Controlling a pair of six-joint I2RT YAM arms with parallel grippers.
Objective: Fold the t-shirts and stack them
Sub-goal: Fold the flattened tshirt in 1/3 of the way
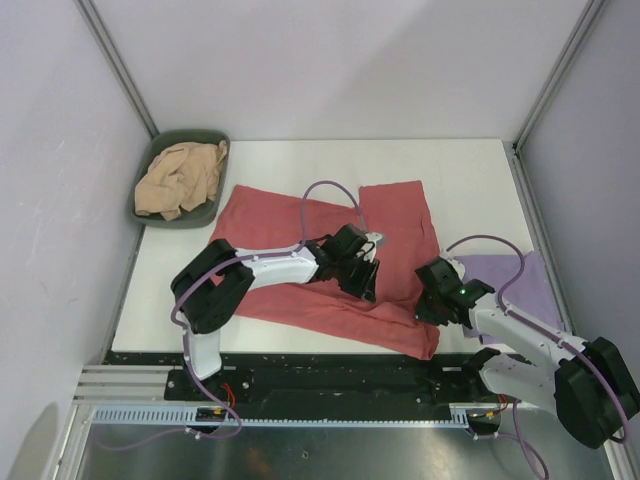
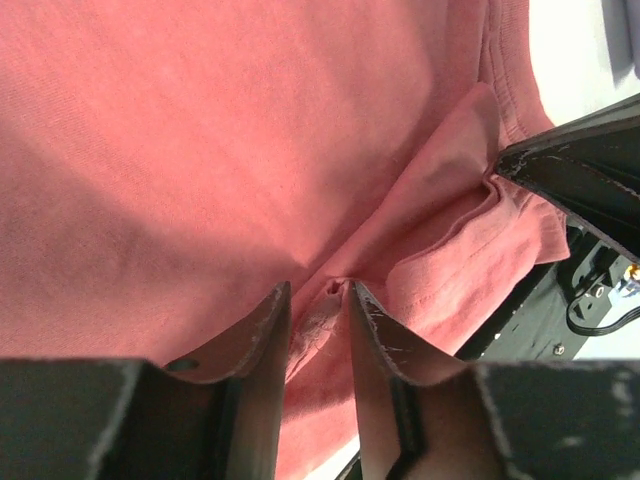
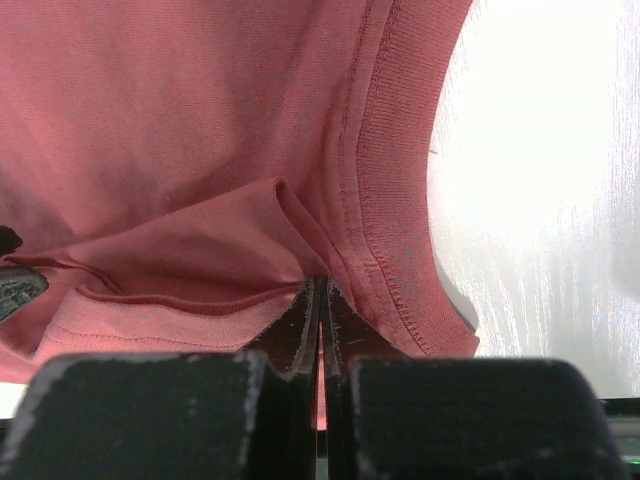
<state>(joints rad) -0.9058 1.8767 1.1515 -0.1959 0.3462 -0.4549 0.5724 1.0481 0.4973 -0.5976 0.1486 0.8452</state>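
The salmon-red t-shirt (image 1: 395,215) is being pinched at its near edge by the right gripper (image 3: 320,288), jaws fully closed. A mid-shirt fold is being nipped by the left gripper (image 2: 318,297), jaws narrowly parted. The lavender t-shirt (image 1: 522,278) is lying rightward, and the tan t-shirt (image 1: 180,180) is being held in the far-left bin (image 1: 190,133).

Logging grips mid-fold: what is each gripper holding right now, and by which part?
Both hold the salmon-red t-shirt. The left gripper pinches a small fold in its body; the right gripper clamps a fold beside the ribbed band.
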